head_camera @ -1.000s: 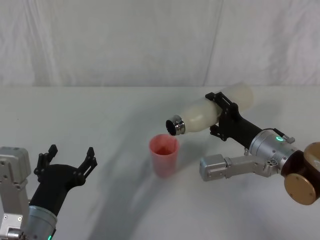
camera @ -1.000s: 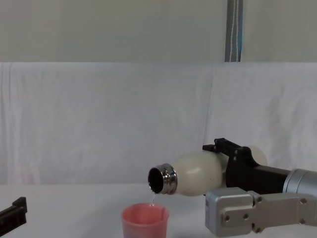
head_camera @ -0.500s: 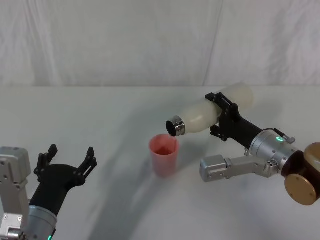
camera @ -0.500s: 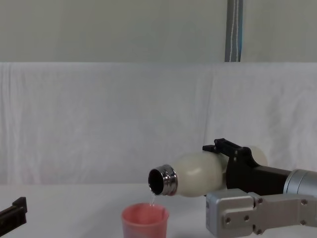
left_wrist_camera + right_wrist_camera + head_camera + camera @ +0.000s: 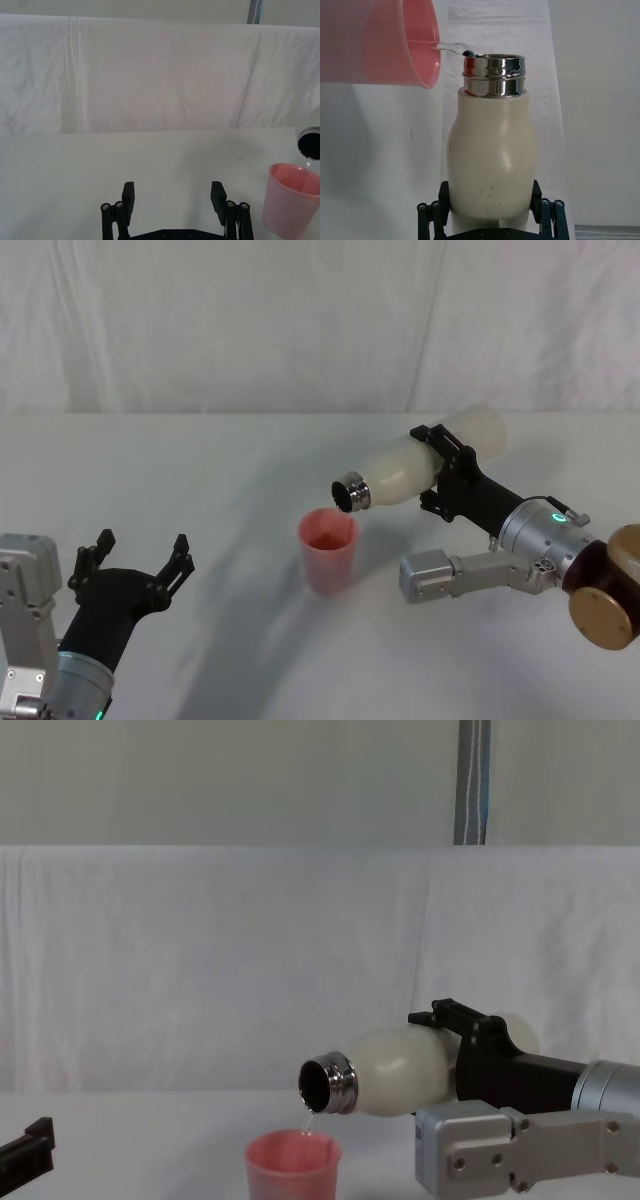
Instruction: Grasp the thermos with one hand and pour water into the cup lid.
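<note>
1. Pouring right now: your right gripper [image 5: 446, 472] has its fingers clamped around the middle of the thermos [image 5: 415, 468], holding it off the table [image 5: 250, 455] and tipped nearly level, neck slightly down.
2. Look at the right wrist view: the bottle's middle sits between the black fingers [image 5: 544, 210], and the steel neck points away from the claw toward the cup lid [image 5: 385, 40].
3. You can see a thin stream of water [image 5: 309, 1123] dropping from the steel mouth into the pink cup, which stands upright on the table just below and in front of the mouth.
4. Your left gripper [image 5: 130, 560] is parked low at the near left, fingers spread wide with nothing between them, well apart from the cup.
</note>
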Motion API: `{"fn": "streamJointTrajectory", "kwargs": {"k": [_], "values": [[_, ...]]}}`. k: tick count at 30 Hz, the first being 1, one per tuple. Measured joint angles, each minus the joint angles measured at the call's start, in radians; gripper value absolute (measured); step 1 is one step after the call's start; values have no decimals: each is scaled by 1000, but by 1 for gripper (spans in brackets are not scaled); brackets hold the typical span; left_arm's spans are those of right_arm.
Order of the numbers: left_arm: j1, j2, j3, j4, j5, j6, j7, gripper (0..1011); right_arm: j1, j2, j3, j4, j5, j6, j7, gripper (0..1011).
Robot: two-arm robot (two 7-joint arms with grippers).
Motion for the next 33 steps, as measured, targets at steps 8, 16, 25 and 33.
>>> {"fn": "streamJointTrajectory", "kwargs": {"k": [8, 16, 25, 33], "values": [[0, 0, 0, 0, 0, 0, 0, 1001, -2, -2, 6, -2, 12, 1, 5, 950], [0, 0, 0, 0, 0, 0, 0, 1001, -7, -6, 12, -4, 25, 1, 12, 950], [0, 0, 0, 0, 0, 0, 0, 1001, -7, -5, 10, -4, 21, -3, 12, 950], [0, 0, 0, 0, 0, 0, 0, 1001, -13, -2, 13, -13, 26, -1, 17, 950]]}}
